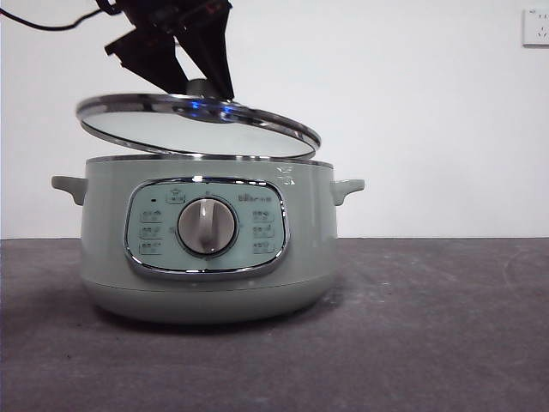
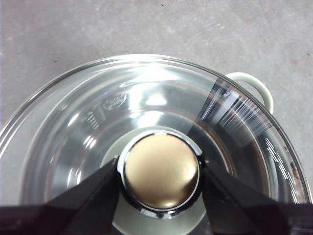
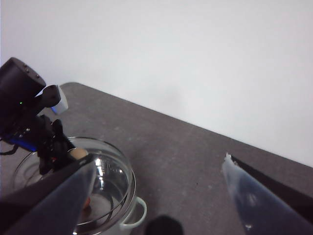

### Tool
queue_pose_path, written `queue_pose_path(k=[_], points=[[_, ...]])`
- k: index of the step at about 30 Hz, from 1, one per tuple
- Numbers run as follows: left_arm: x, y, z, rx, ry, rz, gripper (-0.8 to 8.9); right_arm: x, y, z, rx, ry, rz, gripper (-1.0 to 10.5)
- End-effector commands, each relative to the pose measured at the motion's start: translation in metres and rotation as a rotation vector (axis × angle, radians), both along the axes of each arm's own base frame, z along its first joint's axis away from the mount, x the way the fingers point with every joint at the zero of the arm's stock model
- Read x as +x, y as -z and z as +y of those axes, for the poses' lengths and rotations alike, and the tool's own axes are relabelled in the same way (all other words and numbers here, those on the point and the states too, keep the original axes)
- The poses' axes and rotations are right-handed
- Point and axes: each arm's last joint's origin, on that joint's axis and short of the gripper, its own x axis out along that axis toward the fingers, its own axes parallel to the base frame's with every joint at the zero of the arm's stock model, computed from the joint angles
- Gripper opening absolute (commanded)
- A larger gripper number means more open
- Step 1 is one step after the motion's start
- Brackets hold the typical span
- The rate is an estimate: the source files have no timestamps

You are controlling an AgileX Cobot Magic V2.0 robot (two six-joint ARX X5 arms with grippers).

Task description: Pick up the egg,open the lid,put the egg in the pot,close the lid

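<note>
The pale green pot point(image 1: 310, 225) stands on the dark table with its grey dial facing the front view. Just above its rim hangs the glass lid point(image 1: 199, 130), tilted, its left side higher. My left gripper point(image 1: 202, 86) comes down from above and is shut on the lid's knob point(image 2: 161, 170), one jaw on each side. My right gripper point(image 3: 159, 160) hovers high off to the side, open and holding nothing. In the right wrist view a small orange-brown patch, apparently the egg point(image 3: 87, 201), shows through the glass lid point(image 3: 111, 172) inside the pot.
One pot handle point(image 2: 255, 86) shows past the lid's rim point(image 2: 73, 83). Dark table surface point(image 1: 446, 326) stretches to the pot's right. A white wall stands behind, with a socket point(image 1: 536, 26) at the upper right.
</note>
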Motion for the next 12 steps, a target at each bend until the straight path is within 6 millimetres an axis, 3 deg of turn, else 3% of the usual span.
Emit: queue_pose_path(k=[1, 12], points=[[0.0029, -0.0064, -0.0047, -0.028, 0.023, -0.049, -0.08, 0.0005, -0.0002, 0.0004, 0.008, 0.004, 0.0, 4.4], [0.0073, 0.0015, -0.007, -0.015, 0.022, -0.027, -0.08, 0.0007, -0.0002, 0.0006, 0.007, 0.004, 0.001, 4.4]])
